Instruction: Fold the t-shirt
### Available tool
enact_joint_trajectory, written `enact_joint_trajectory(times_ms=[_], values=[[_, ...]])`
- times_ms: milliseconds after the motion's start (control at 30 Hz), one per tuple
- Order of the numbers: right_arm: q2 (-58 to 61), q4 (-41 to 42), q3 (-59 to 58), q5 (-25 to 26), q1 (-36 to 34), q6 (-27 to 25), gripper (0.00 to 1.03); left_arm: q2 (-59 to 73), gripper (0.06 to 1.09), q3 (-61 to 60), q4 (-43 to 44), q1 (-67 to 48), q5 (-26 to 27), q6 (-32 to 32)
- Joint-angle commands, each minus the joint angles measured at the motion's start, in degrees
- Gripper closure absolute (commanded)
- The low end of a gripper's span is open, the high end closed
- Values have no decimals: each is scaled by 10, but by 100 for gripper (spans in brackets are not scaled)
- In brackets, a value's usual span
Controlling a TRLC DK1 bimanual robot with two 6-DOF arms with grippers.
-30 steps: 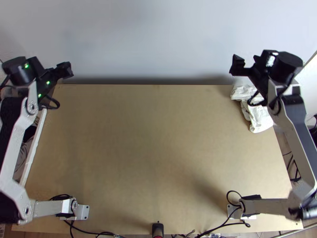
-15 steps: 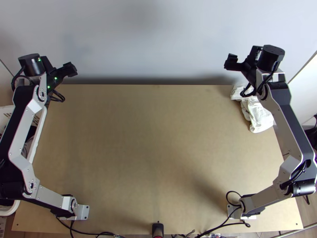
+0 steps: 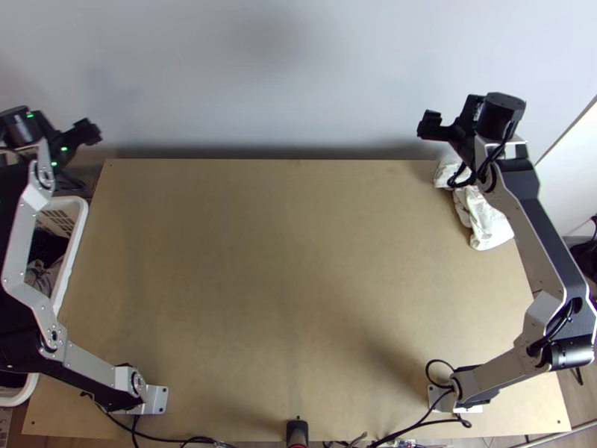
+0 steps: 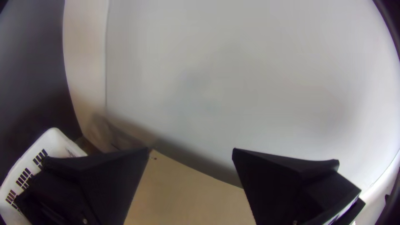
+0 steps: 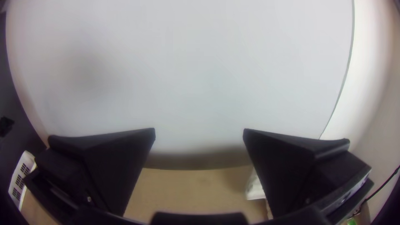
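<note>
Left gripper [image 4: 191,150] and right gripper [image 5: 199,130] stand wide open and empty, and the crumpled cloth [image 3: 42,276], presumably the t-shirt, lies in the basket [image 3: 72,257] left of the table, where a low lift could snag it on the rim.

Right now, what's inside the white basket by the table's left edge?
In the white basket: bunched grey cloth, with something dark beside it. The left arm crosses over the basket and covers much of the rest; can't tell what's under there.

Silver-grey links [image 3: 533,243] meet black cylindrical joints [image 3: 501,113] with looping cables [image 3: 440,360], green lights [image 3: 64,148] dotting the left arm [image 3: 20,239].
</note>
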Motion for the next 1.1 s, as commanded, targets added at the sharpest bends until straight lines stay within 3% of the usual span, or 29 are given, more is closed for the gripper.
enact_joint_trajectory(times_ms=[0,400,733,1067], values=[[-24,70,-59,0,3,-3,5,7,11,2,-4,61,3,0],[-13,89,-108,0,7,-40,5,75,11,18,-42,179,-20,-4],[-17,121,-138,2,11,-68,5,126,11,-23,-39,278,-22,56],[-16,126,-139,11,17,-78,5,201,11,-90,18,355,-20,109]])
